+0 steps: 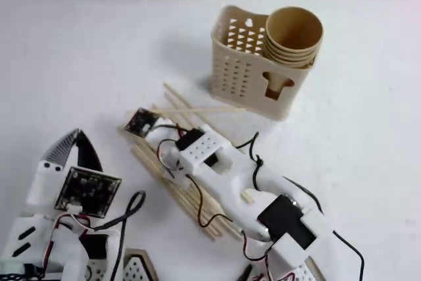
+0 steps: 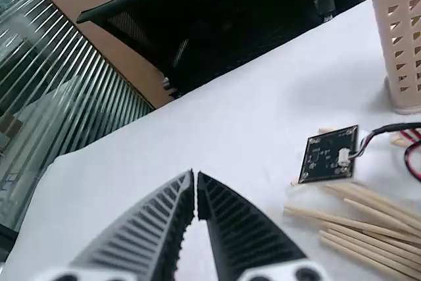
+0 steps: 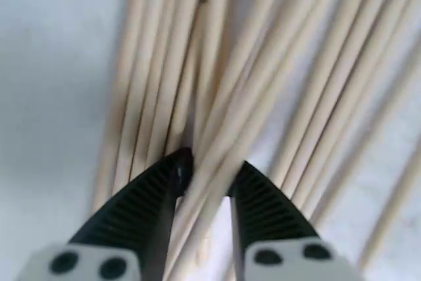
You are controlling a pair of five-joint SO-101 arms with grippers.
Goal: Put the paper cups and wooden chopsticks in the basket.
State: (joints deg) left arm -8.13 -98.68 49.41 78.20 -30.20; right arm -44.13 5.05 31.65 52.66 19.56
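Paper cups (image 1: 294,31) are home already, a nested stack standing in one end of the basket (image 1: 237,77), and that looks like half the job done. Wooden chopsticks (image 1: 194,203) are what's left: the whole bundle lies loose on the tabletop (image 1: 79,51) just in front of the basket, none inside that I can see. Right hand (image 3: 210,170) is down on that pile, fingers pinched around a couple of sticks in the middle of the bundle. Left hand (image 2: 196,179) sits well away from the basket, clenched on nothing, tips together. Apart from the cups, the basket's other end looks vacant.
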